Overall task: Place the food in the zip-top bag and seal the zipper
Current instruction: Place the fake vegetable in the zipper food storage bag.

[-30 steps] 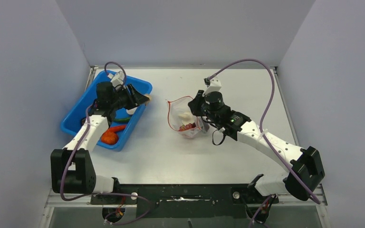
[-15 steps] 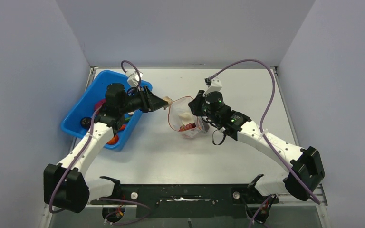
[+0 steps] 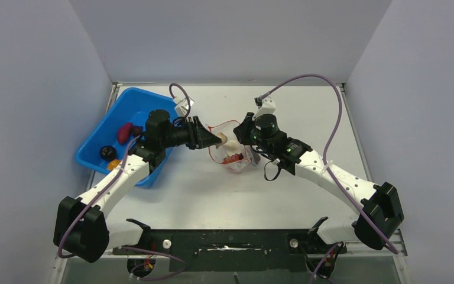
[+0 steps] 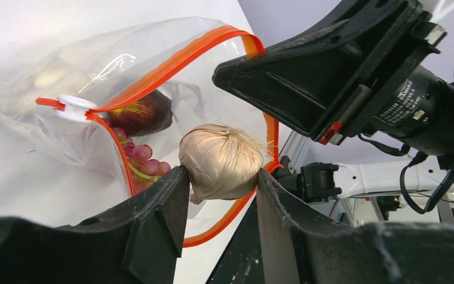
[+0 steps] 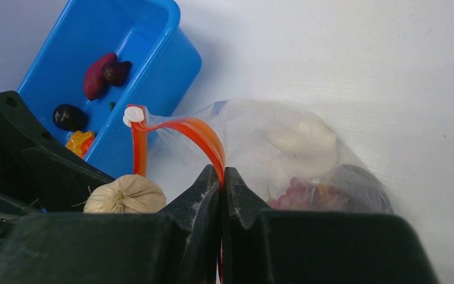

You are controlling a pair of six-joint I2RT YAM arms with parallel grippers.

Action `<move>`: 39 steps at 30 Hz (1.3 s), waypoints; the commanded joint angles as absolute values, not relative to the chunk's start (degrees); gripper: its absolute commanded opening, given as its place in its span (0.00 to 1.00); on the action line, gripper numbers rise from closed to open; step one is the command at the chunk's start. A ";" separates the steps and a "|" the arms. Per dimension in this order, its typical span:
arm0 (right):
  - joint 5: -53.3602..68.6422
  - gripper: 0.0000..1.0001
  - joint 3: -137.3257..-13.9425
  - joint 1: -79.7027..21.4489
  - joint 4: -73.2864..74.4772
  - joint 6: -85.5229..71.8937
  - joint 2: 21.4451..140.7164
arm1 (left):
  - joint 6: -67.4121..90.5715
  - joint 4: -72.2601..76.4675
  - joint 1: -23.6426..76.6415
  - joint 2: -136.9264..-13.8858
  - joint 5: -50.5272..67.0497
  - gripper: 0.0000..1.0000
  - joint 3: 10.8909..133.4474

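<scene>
At bottom centre the left gripper (image 4: 221, 176) is pinching a pale garlic bulb (image 4: 221, 157). Behind it the clear zip-top bag (image 4: 47, 83) is gaping, with its orange-red zipper (image 4: 171, 59) curving from a white slider (image 4: 74, 105). Grapes (image 4: 145, 160) are lying inside. The right gripper (image 4: 230, 77) is filling the upper right.

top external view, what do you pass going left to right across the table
blue bin → left gripper, holding a garlic-like white piece → zip-top bag → right gripper, pinched on the bag's red-edged mouth
</scene>
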State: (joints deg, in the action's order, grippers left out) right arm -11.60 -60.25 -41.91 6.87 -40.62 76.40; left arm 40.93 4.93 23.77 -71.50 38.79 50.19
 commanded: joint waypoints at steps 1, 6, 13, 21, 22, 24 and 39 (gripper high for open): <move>-11.29 0.00 -61.36 -41.48 3.79 -41.22 76.06 | 39.94 6.94 24.17 -72.13 37.54 0.28 51.11; -10.90 0.00 -61.33 -41.49 3.42 -41.40 76.20 | 38.17 4.92 24.21 -72.73 36.78 0.37 51.45; -10.90 0.00 -61.35 -41.47 3.39 -41.31 76.00 | 36.72 2.88 24.19 -72.77 35.74 0.49 52.56; -11.08 0.00 -60.84 -41.48 3.34 -41.31 75.44 | 35.60 0.98 24.19 -72.77 33.82 0.56 54.25; -11.15 0.00 -60.68 -41.48 3.34 -41.26 75.25 | 35.60 0.92 24.17 -72.70 33.65 0.56 54.42; -11.41 0.00 -60.35 -41.44 3.31 -41.26 74.94 | 35.40 0.69 24.17 -72.54 33.22 0.56 54.93; -14.84 0.00 -55.31 -41.23 2.94 -39.64 69.40 | 27.61 -9.61 17.18 -69.26 15.23 0.63 60.29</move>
